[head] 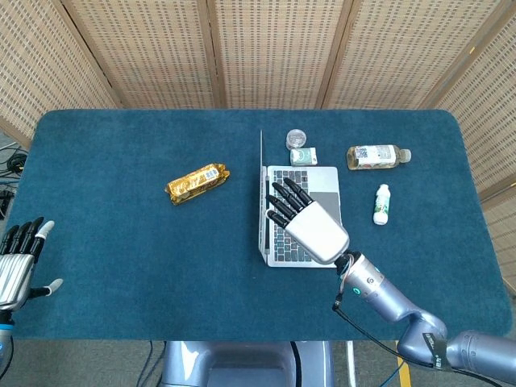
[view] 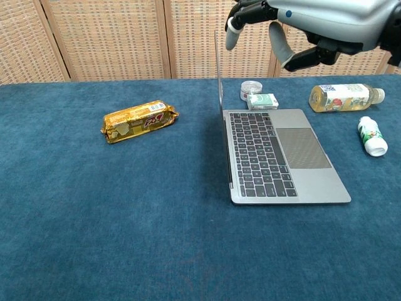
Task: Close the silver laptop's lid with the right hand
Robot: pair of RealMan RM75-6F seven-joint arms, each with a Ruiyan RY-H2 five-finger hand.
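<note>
Your right hand (head: 306,222) hovered released, fingers spread, over the silver laptop (head: 300,216) at frame centre — lid (view: 218,70) upright, fingertips near its top edge, your left hand (head: 18,262) idle, open, lower left.

Bg: woven rattan screen panels (head: 266,48) w/ wood frames (head: 216,52) run behind the table, angled in at both sides. Table (head: 121,266) covered in dark teal carpet-like cloth, rounded corners. Grey floor (head: 81,363) below near edge, yellow floor stripe (head: 401,355) bottom right. Even, bright lighting.
</note>
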